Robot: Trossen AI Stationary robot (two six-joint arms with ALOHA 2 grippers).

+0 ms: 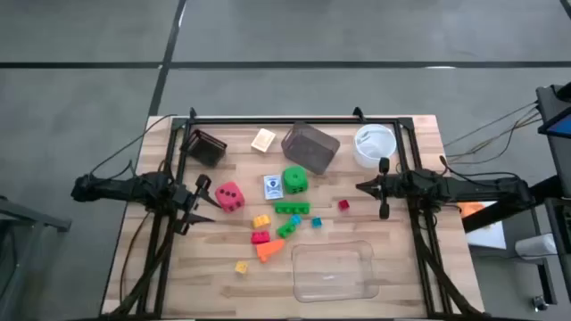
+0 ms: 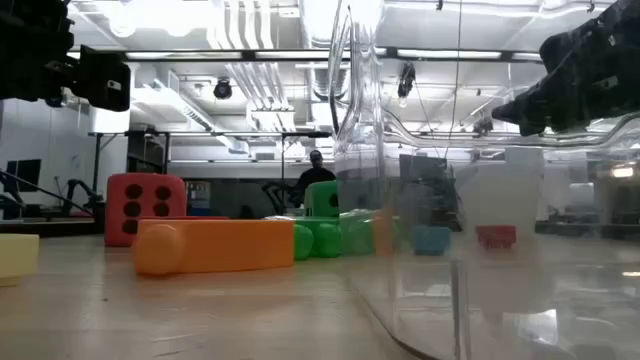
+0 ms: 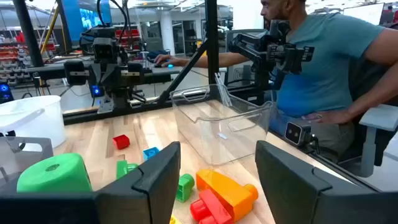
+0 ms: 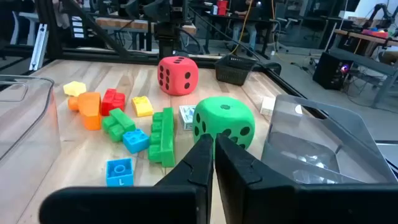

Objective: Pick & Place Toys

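Observation:
The toys lie mid-table: a pink-red die [image 1: 229, 196], a green die [image 1: 295, 180], a white-blue card pack [image 1: 273, 187], a tan block [image 1: 264, 139], and small bricks: a long green one [image 1: 292, 208], yellow [image 1: 261, 220], pink [image 1: 260, 237], orange [image 1: 269, 251], teal [image 1: 316, 222] and red [image 1: 343, 205]. My left gripper [image 1: 207, 201] is open and empty, just left of the pink-red die; its own wrist view [image 3: 214, 180] looks past the bricks. My right gripper [image 1: 360, 186] is shut and empty, right of the green die [image 4: 222, 124], above the table [image 4: 214, 155].
A clear plastic tray [image 1: 332, 270] stands at the near edge. A white round bowl [image 1: 374, 144], a dark see-through box [image 1: 310, 147] and a dark basket [image 1: 206, 147] stand along the far side. A person [image 3: 323, 68] sits beyond the table's right side.

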